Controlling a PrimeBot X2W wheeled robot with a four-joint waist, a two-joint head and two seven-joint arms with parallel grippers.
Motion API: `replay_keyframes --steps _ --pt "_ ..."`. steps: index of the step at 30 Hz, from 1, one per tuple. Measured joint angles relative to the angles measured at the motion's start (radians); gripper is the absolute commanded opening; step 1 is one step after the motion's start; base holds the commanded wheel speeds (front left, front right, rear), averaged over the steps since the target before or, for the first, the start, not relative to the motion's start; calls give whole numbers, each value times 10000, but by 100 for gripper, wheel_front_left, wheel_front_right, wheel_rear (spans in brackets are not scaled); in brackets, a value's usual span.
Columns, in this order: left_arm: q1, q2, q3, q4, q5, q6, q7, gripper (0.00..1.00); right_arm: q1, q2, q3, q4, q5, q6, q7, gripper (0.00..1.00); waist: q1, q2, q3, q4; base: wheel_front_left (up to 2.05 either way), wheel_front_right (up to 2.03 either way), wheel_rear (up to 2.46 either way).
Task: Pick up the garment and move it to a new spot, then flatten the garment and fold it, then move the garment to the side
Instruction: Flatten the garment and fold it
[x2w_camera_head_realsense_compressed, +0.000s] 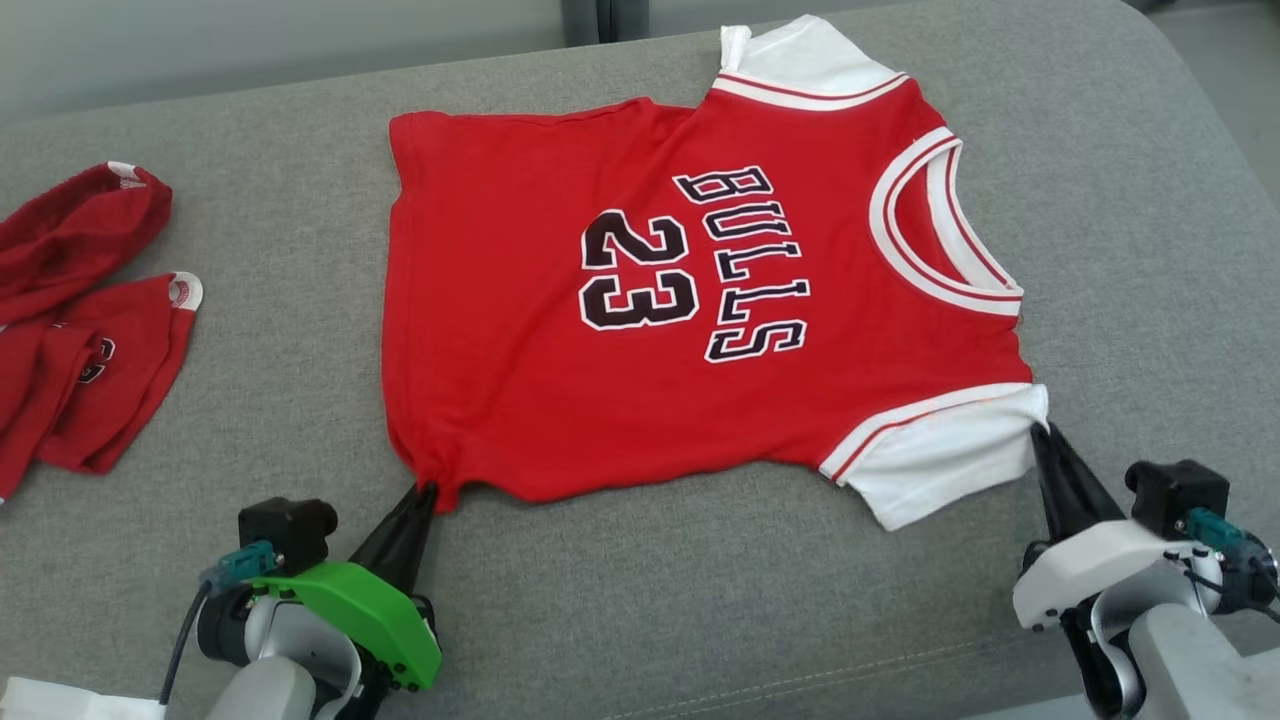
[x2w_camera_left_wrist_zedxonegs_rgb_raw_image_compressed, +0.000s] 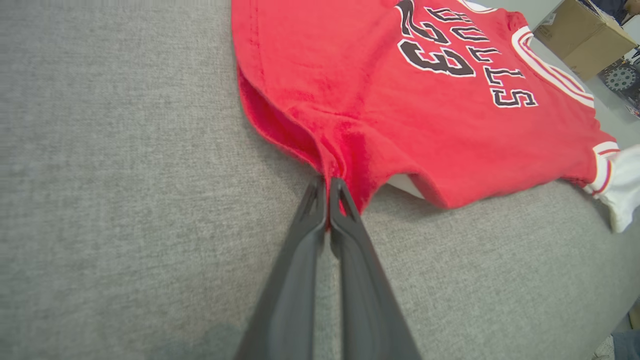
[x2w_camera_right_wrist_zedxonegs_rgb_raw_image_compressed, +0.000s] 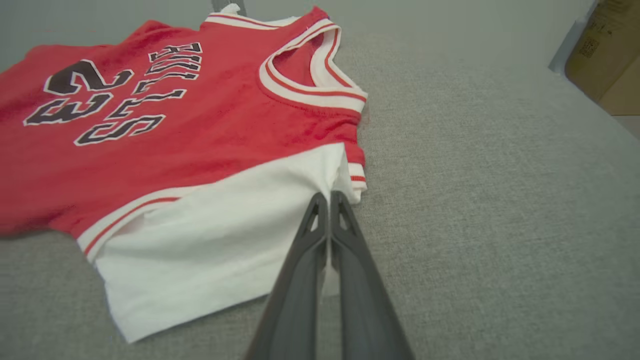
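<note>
The garment (x2w_camera_head_realsense_compressed: 700, 300), a red jersey with white sleeves, lies front side up near the middle of the grey upholstered surface (x2w_camera_head_realsense_compressed: 250, 440); its long axis runs across the head view, hem toward the robot's left and neckline toward the robot's right; the black "BULLS 23" lettering therefore reads sideways, with the tops of the characters toward the neckline; one white sleeve points away from the robot and the other toward it. The left gripper (x2w_camera_head_realsense_compressed: 428, 492) is clenched on the near hem corner of the garment, and the cloth gathers into a small bunch at the fingertips; the right gripper (x2w_camera_head_realsense_compressed: 1040, 432) is clenched on the edge of the near white sleeve beside the red-striped cuff band; on both, the jaws stand pressed together with only cloth between them. The head view shows both grasp points at once, plus a pile of other red clothes (x2w_camera_head_realsense_compressed: 80, 320) lying well apart on the left part of the surface. The left wrist view shows the near edge of the garment lifted slightly off the surface beside the grasp, with a white layer (x2w_camera_left_wrist_zedxonegs_rgb_raw_image_compressed: 404, 185) visible beneath it, and a cardboard box (x2w_camera_left_wrist_zedxonegs_rgb_raw_image_compressed: 582, 37) beyond the surface. The right wrist view shows the red inner face of the neckline and the near sleeve spread flat.
</note>
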Motion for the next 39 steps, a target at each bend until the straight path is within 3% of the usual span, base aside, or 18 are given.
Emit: replay_keyframes --steps 10,14,22,29,39 --pt "-58 541 -94 -924 -414 0 1012 0 -221 -261 -293 -1383 -31 15 0 0 0 0 -47 30 0 0 0" --pt "-291 867 19 -1377 -589 -2 1561 0 -268 -330 -368 -1732 -8 182 0 0 0 0 42 61 0 0 0" --pt "-1428 1576 54 -2468 -796 -2 3340 0 -987 -617 -384 -2010 63 368 21 0 0 0 470 100 0 0 0" --pt "-2083 1588 136 -2853 -2021 0 5131 0 -1912 -834 -309 -2155 130 550 464 0 0 0 920 105 0 0 0" --pt "-3289 1893 453 -3166 -2504 366 6719 0 -2536 -1068 -339 -1881 382 631 895 0 0 0 1369 23 0 0 0"
